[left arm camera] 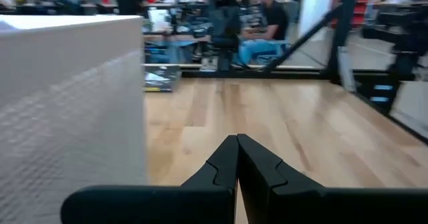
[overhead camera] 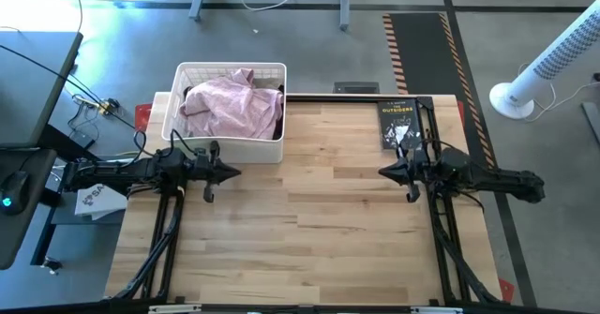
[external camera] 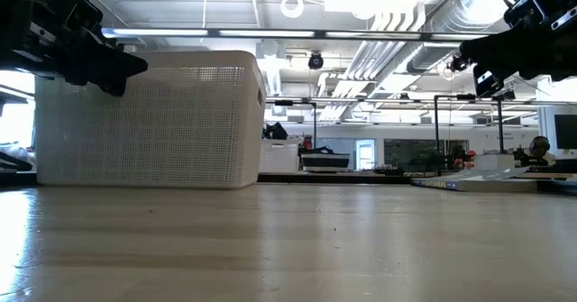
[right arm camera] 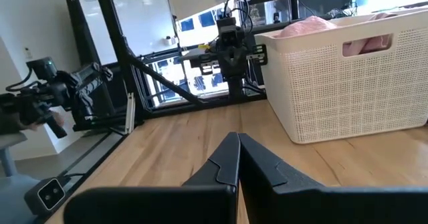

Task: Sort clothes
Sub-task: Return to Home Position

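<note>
A pale pink garment (overhead camera: 228,108) lies heaped in the white mesh basket (overhead camera: 187,75) at the table's far left; it also shows over the basket's rim in the right wrist view (right arm camera: 309,26). A bit of dark cloth (overhead camera: 274,93) shows beside it in the basket. My left gripper (overhead camera: 234,172) hovers shut and empty just in front of the basket. My right gripper (overhead camera: 382,172) hovers shut and empty at the table's right, facing the left one.
A black paperback book (overhead camera: 397,124) lies at the table's far right. The bare wooden tabletop (overhead camera: 309,230) lies between and in front of the arms. A white fan (overhead camera: 548,66) stands on the floor beyond the table's right. A person (left arm camera: 264,17) sits in the room behind.
</note>
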Action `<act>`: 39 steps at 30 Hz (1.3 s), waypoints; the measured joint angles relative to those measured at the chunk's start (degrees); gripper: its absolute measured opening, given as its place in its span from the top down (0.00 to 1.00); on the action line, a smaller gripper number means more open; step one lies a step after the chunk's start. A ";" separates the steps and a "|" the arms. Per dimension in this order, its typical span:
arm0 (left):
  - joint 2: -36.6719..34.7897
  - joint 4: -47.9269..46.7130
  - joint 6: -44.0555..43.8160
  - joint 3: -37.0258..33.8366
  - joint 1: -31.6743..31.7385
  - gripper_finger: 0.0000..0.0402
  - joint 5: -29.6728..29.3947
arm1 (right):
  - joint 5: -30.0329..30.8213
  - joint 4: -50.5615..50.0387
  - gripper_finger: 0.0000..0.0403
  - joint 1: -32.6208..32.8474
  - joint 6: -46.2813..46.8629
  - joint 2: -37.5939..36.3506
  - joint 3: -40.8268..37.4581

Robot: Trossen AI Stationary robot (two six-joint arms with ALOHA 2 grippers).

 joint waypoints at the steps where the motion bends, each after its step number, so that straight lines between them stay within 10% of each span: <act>1: 0.00 -0.10 -0.05 0.00 0.00 0.99 1.06 | 0.00 0.00 1.00 0.00 0.07 0.00 -0.02; 39: -8.90 -1.49 0.02 0.04 0.04 0.99 4.21 | 0.17 -0.04 1.00 0.00 0.37 0.04 -0.06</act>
